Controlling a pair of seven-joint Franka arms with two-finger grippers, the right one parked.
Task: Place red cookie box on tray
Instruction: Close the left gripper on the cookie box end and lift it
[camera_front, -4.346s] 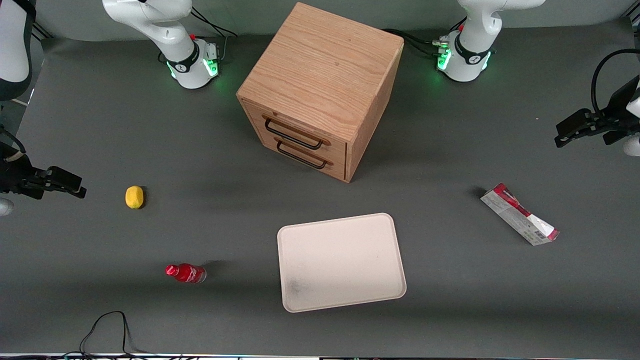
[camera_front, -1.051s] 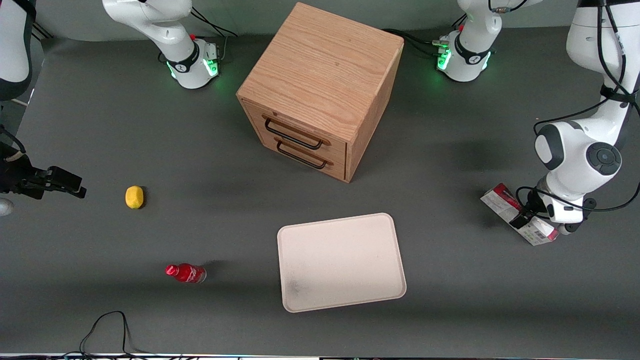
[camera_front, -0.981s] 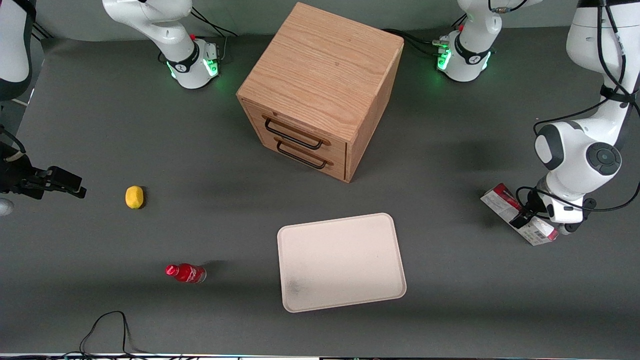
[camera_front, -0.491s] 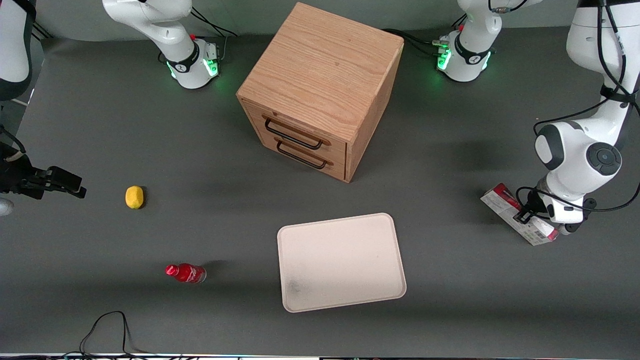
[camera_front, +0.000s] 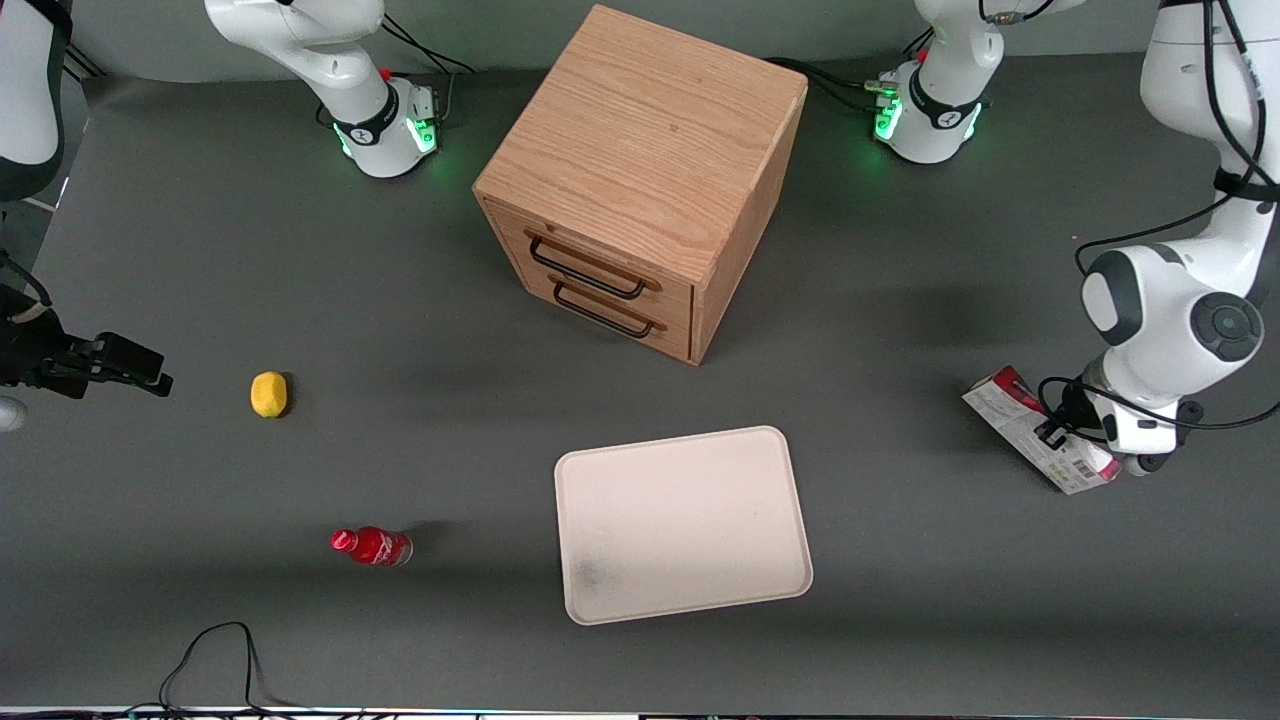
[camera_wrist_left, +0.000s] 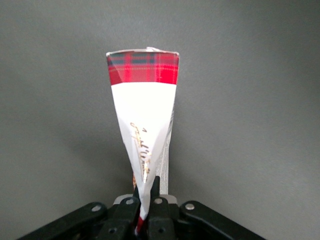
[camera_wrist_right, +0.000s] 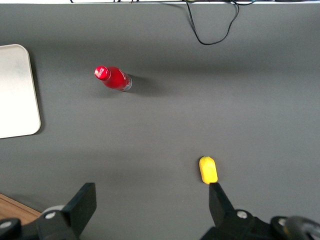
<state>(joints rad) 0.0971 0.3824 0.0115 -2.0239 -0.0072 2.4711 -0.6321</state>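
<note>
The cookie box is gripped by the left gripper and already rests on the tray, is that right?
Not quite: the front view shows the cookie box, gripped by the left gripper, toward the working arm's end of the table, well apart from the tray.

Dark grey matte desk (camera_front: 200, 250) fills nearly the whole front view, plain, no pattern. Wooden cabinet (camera_front: 640, 150) stands on it at mid-width, farther from the front camera, turned at an angle, light oak grain. Two drawers in its front, both shut, upper handle (camera_front: 588, 268) and lower handle (camera_front: 603, 312) black wire. Thin black cable (camera_front: 215, 650) loops on the desk at the near edge, toward the parked arm's end. Paler grey-green strip (camera_front: 480, 30) above the desk's far edge. Light soft and even, from above; faint blurred shadows beside the cabinet.
</note>
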